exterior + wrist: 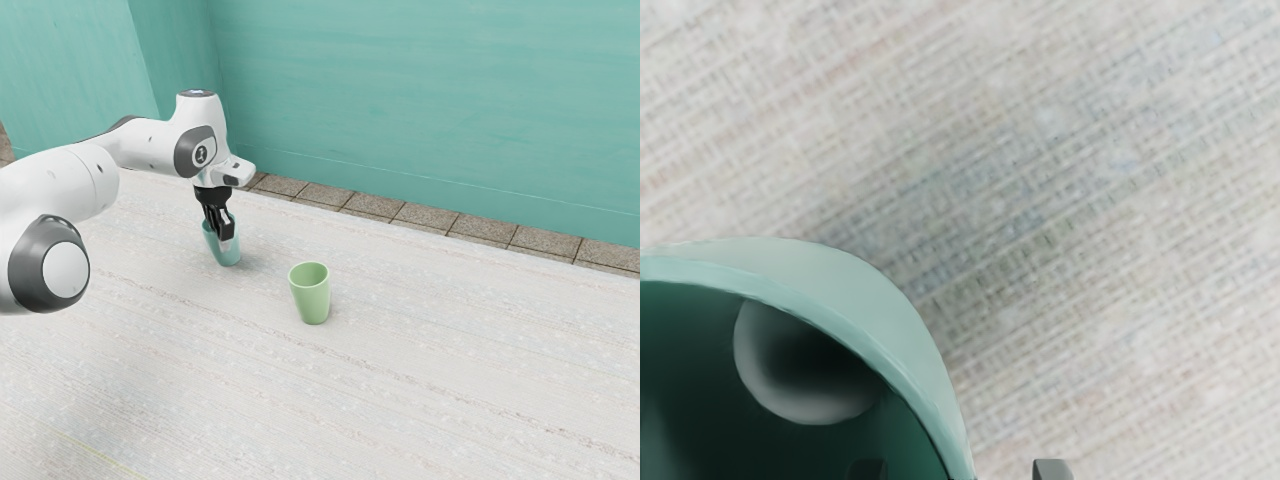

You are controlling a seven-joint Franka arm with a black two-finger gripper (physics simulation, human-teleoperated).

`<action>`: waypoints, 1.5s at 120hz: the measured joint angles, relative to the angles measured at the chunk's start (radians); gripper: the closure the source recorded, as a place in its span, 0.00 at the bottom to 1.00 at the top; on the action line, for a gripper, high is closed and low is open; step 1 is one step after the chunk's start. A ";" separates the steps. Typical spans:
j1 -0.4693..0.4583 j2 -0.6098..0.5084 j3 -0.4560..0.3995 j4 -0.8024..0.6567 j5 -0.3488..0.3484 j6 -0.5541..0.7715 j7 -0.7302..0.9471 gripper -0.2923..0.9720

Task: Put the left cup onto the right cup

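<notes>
On the near stretch of the pale worktop (400, 400), the green cup (310, 292) stands upright with its mouth clear. Behind it, toward the exterior view's left, is the teal cup (228, 252), under the gripper (221, 231). The jaws are parted and straddle one wall, with gaps either side; nothing is held. The cup is likely light, rigid, smooth plastic, so a pinch on the thin rim may slip or tip it. The cup's base is hidden, and I cannot tell whether it sits flat.

Side-on, far; wrist — close over teal cup (862, 292)

Pale table (400, 400) — teal wall (420, 90)
</notes>
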 joint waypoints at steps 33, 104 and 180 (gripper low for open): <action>0.001 0.000 0.003 0.000 -0.001 0.001 0.007 0.74; 0.004 0.003 0.003 0.000 0.002 0.019 0.012 0.84; 0.007 -0.039 0.003 -0.013 0.002 0.022 0.001 0.85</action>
